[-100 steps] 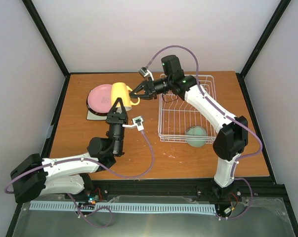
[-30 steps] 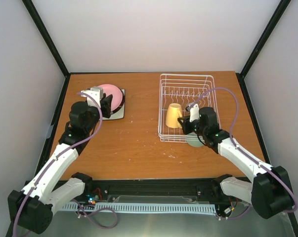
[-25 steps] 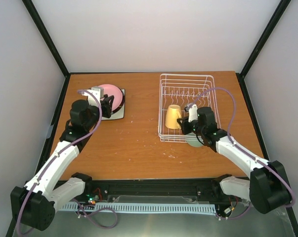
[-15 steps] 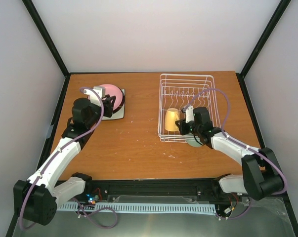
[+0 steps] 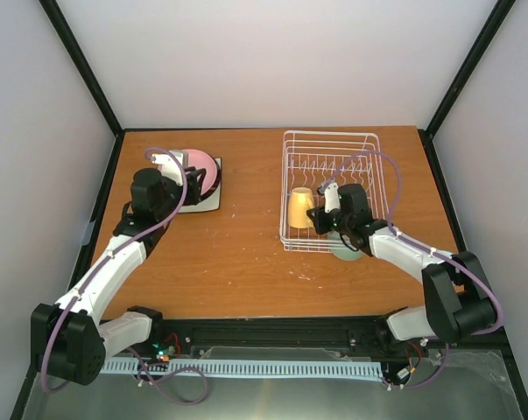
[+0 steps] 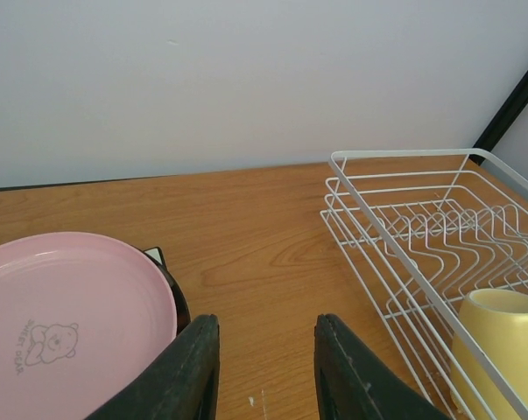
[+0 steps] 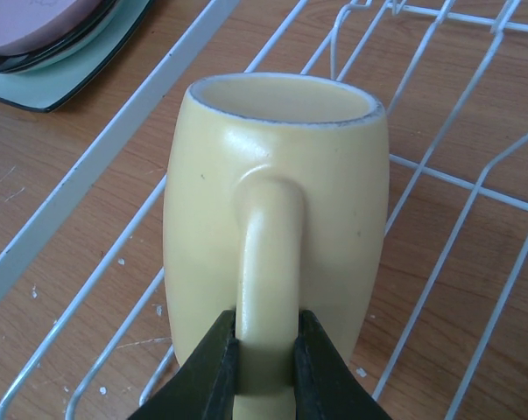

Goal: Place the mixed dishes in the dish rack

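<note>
Top external, nearest first: the mint-green bowl (image 5: pixel 345 248) sits at the 6 o'clock edge of the dish rack (image 5: pixel 330 140), tucked under the right forearm. I can't tell if it's inside the wires or just outside. Risk: the forearm clips it on the way out.

Next out, the right gripper (image 7: pixel 264 372) is pinched almost closed on the handle of the pale yellow mug (image 7: pixel 277 219) and holds nothing else. The mug is inside the rack against its 9 o'clock wall. Risks:
- It's a handle-only grip, so the mug can swing about the handle.
- If it's let go while tilted, it could roll along the wires or tip.

Only the right wrist view shows the pinch and the base pointing away from the wrist. None of the views shows whether the mug is bearing on the wires.

Farthest, at the table's 10 o'clock, the left gripper (image 6: pixel 265 376) is part open with bare table (image 6: pixel 246 219) between its fingers and nothing held. It's well above the pink round plate (image 6: pixel 66 315). That plate tops a stack, with the black-rimmed round plate (image 6: pixel 176 293) directly under it. Risks:
- A shallow approach shoves the stack instead of gripping it.
- The jaws catch two rims at once.

The left wrist view shows the empty gap between the fingers, which the top view hides under the wrist. The right wrist view adds a mint-green plate (image 7: pixel 66 79) low in the stack.
</note>
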Robot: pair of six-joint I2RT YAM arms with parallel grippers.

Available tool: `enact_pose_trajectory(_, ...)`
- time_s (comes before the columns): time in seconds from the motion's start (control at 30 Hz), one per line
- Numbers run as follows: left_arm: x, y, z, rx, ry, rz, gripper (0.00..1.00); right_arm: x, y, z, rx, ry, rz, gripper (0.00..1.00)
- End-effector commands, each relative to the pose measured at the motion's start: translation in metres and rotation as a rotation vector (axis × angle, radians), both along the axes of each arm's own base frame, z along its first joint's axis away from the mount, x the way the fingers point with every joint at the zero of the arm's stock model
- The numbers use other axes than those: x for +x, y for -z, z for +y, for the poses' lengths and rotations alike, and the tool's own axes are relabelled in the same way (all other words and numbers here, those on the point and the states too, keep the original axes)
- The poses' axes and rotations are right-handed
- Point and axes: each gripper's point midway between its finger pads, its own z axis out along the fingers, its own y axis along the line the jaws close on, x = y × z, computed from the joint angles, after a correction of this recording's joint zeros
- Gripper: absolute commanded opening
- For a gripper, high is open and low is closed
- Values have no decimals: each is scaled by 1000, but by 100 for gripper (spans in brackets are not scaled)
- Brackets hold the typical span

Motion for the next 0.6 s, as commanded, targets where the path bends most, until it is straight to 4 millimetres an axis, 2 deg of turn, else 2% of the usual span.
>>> enact_pose_trajectory(0.0, 7, -29, 4, 8, -3, -82, 31, -8, 12, 8, -44, -49, 56, 9)
enact_pose_trajectory(0.17, 8, -27, 9, 37, -23, -84, 31, -15, 24, 13, -93, -69, 111, 13)
enact_pose_trajectory(0.4, 6, -30, 16, 64, -45, -97, 30, -19, 32, 4, -156, -44, 176, 12)
enact_pose_trajectory(0.57, 6, -27, 17, 66, -50, -81, 31, -30, 40, -6, -209, -26, 252, 14)
